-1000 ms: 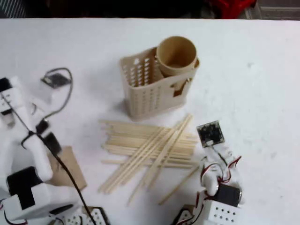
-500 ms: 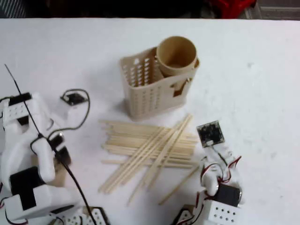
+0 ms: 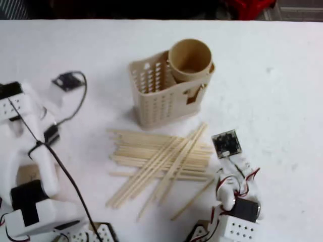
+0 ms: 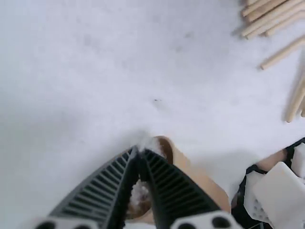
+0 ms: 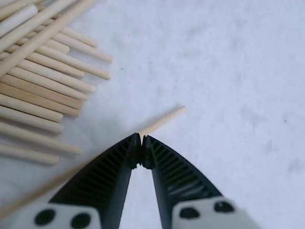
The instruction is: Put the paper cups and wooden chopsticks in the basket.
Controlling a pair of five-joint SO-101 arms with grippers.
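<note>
A white bench (image 3: 282,101) with a faintly speckled surface spans the high view. A brown paper cup, partly hidden, lies on its side on it near the lower left edge. Beyond the bench's far edge the room is dark, with a red object (image 3: 250,6) at the upper right.

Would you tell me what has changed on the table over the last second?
The left gripper swung out toward the chopsticks and back again, jaws shut. The paper cup beside it shifted toward the table's left side. The right gripper, the chopsticks, the basket and the second cup standing in it stayed put.
</note>
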